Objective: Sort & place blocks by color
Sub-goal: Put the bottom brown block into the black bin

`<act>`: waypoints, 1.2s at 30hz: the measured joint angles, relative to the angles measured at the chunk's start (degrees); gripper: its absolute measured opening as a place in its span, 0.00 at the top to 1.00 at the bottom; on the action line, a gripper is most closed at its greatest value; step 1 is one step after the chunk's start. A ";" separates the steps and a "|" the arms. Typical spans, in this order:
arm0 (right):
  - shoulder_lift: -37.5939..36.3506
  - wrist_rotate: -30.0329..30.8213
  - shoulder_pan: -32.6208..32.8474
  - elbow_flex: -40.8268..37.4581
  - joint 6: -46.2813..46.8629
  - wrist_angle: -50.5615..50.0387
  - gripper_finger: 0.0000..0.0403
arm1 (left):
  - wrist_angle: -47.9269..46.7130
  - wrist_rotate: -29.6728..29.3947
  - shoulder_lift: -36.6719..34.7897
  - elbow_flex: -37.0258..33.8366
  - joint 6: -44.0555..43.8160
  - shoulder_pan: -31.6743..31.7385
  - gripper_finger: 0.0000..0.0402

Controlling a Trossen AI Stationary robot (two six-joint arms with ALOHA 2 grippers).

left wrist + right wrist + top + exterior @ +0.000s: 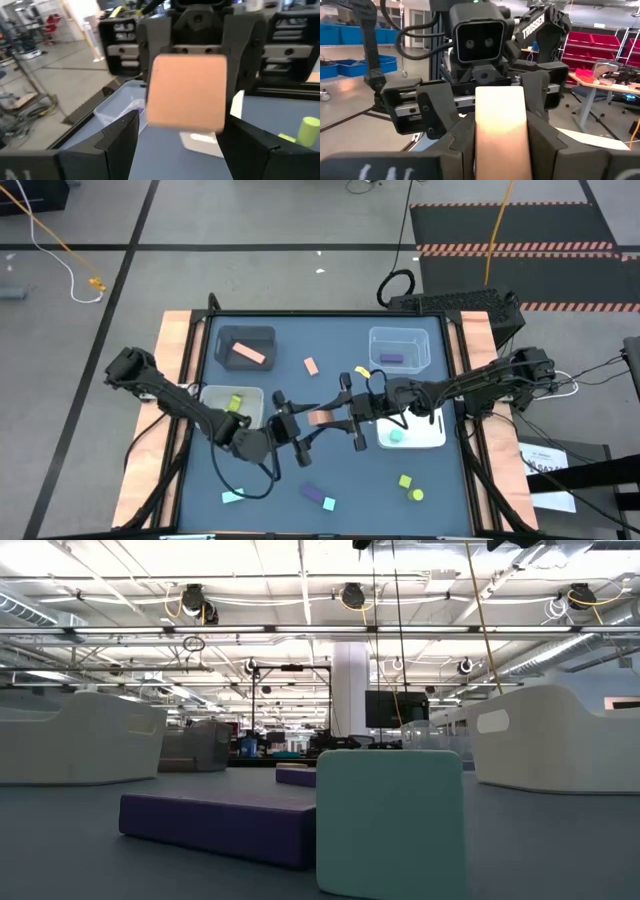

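Above the middle of the dark blue flat surface (pixel 330 470), the right claw (pixel 345 420) was clamped on a salmon-orange rectangular block (pixel 322 417). The left claw (pixel 298 423) faced it with fingers spread wide on either side of the block.

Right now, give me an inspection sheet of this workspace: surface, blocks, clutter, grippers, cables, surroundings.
Surface: dark blue-grey table mat.
Job's things: salmon-orange block between the grippers; loose salmon bar, purple bar, light teal cube and yellow-green cube on the mat; dark grey bin holds a salmon bar, clear plastic bin a purple one.
Clutter: nothing seen.
Grippers: right gripper shut on the salmon-orange block; left gripper open around it.
Cables: yellow cable on floor.
Surroundings: striped black floor mats.
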 joint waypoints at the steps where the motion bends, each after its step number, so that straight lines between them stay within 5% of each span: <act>1: 0.00 -0.02 0.00 0.00 0.01 0.01 0.72 | 0.87 1.36 0.00 0.00 0.44 0.39 0.36; 7: 0.00 -0.15 0.00 0.00 0.04 0.66 0.72 | 1.80 9.37 -0.09 0.00 -0.23 3.31 0.41; 13: -0.07 -0.35 -0.02 0.00 0.74 0.07 0.72 | 2.28 12.40 -0.11 -0.04 0.34 4.59 0.67; 15: -0.09 -0.31 0.00 0.04 0.69 -0.27 0.72 | 2.67 12.59 -0.11 -0.04 0.74 4.54 0.67; 25: -7.34 1.52 -0.17 0.04 4.02 -15.12 0.16 | 1.82 12.15 -0.11 -0.04 1.02 4.17 0.67; 31: -15.30 9.53 -0.05 0.02 10.48 -32.28 0.09 | -1.63 5.36 -0.78 -0.02 4.98 5.72 0.67; 36: -16.94 14.47 -0.04 0.02 17.48 -42.09 0.11 | -15.44 2.57 -4.80 0.10 -3.62 11.20 0.67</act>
